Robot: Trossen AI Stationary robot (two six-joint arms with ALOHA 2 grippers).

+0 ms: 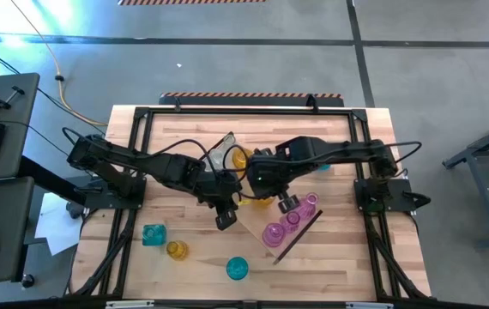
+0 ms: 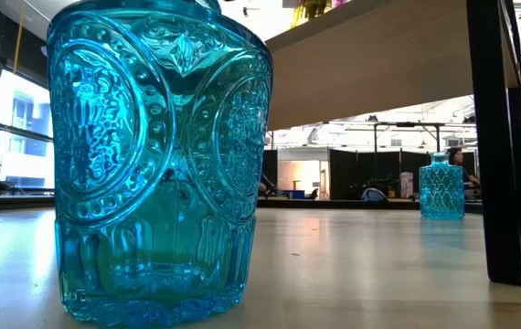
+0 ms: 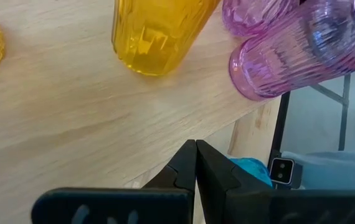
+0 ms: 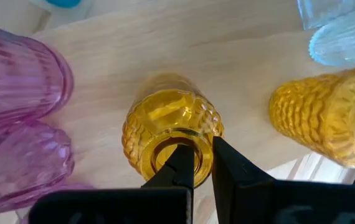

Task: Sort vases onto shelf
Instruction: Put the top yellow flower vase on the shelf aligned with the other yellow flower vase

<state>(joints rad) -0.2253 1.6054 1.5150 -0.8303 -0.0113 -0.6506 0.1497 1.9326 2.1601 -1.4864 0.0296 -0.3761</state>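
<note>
Shelf (image 1: 253,225): light-wood board w/ thin dark end piece, lying mid-table, long axis diagonal in high view, running from table centre toward right-front; dark end piece at right-front end. In low view its underside spans the top of the picture, dark end piece standing on tabletop at right.

On shelf, per high view: pink vases (image 1: 276,233) clustered at the right-front end, amber ones near centre under the arms, a clear vase (image 1: 219,158) at the far end. All appear upright, necks up; exact count under arms can't tell.

Off shelf, on tabletop (image 1: 330,257) near front edge: teal vase (image 1: 153,234) front-left, small amber vase (image 1: 177,250) just beside it, second teal vase (image 1: 237,269) front-centre. Low view: one teal vase (image 2: 155,155) very close to cam, upright, embossed pattern; another teal vase (image 2: 441,187) well beyond it, upright.

Right gripper (image 4: 202,165): over shelf centre, fingers above mouth of amber vase (image 4: 171,134), holding nothing. Vase upright on shelf, neck toward cam. Second amber vase (image 4: 324,121) beside it, pink vases (image 4: 18,74) on other side, apart from it.

Left gripper (image 3: 196,165): just off the shelf's near long edge, left of the pinks; fingers pressed together, holding nothing. Amber vase (image 3: 159,31) and pink vases (image 3: 289,46) ahead of it on shelf, not touched
</note>
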